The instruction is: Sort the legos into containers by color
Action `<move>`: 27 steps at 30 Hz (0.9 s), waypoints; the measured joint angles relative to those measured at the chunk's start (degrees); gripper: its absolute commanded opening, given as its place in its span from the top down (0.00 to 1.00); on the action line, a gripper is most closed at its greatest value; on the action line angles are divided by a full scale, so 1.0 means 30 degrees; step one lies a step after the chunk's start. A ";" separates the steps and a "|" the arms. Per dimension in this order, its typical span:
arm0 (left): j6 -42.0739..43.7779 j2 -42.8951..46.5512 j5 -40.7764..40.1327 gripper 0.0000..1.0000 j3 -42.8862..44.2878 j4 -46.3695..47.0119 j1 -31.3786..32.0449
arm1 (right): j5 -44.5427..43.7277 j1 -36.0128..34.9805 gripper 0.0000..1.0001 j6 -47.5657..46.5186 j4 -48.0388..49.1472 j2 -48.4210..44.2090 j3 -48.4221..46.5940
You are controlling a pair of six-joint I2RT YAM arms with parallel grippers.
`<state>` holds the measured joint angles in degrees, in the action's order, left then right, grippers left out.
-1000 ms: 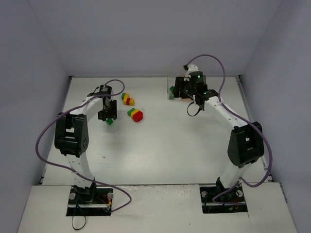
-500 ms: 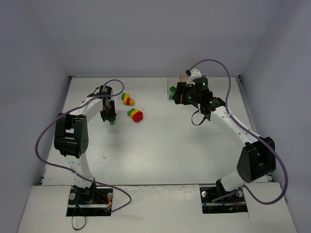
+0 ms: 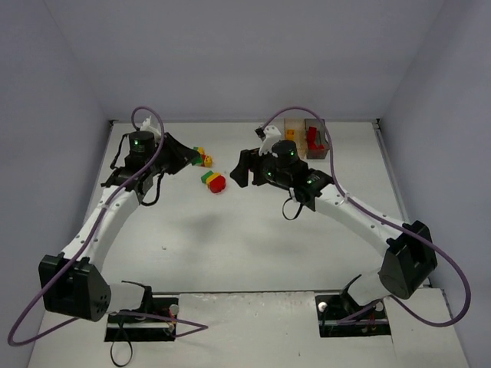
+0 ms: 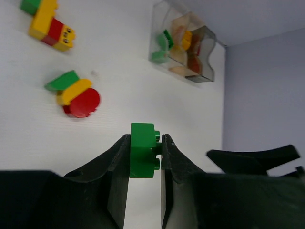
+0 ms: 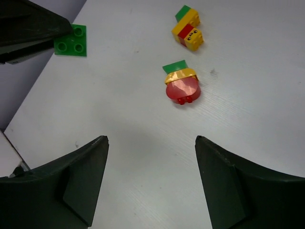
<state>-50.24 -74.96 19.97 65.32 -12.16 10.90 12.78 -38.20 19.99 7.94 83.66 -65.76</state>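
My left gripper (image 4: 145, 137) is shut on a green lego (image 4: 143, 151) and holds it above the table; the lego also shows in the right wrist view (image 5: 70, 40). In the top view the left gripper (image 3: 188, 159) sits beside a yellow-red-green clump (image 3: 204, 159). A second clump with a round red piece (image 3: 215, 182) lies to its right. My right gripper (image 3: 241, 170) is open and empty, above the table just right of that clump (image 5: 181, 87). The containers (image 3: 304, 140) stand at the back and hold green, orange and red legos (image 4: 183, 44).
The first clump shows in both wrist views (image 4: 48, 25) (image 5: 188, 26). The right gripper's finger (image 4: 252, 160) shows close to the left gripper. Grey walls enclose the white table (image 3: 253, 245) at the back and on both sides.
My left arm has lifted the green lego off the table and swung up and right. My right arm has left the containers and moved left toward the clumps, uncovering the boxes.
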 measured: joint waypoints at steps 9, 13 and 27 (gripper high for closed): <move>-0.3920 0.0925 0.0248 0.96 -0.0495 0.1705 0.2849 | -0.0525 -0.2200 0.26 0.0590 0.1290 -0.0007 -0.0007; -0.4860 0.1158 0.0175 0.96 -0.0503 0.2521 0.3541 | -0.0852 -0.2426 0.27 0.0911 0.1800 0.0000 -0.0211; -0.5486 0.1173 -0.0051 0.96 -0.0503 0.2878 0.4109 | -0.2382 -0.2426 0.37 0.1042 0.2572 0.0000 -0.0678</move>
<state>-66.70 -71.44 19.81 63.81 -3.53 23.22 5.63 -45.47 23.11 15.66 83.66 -67.79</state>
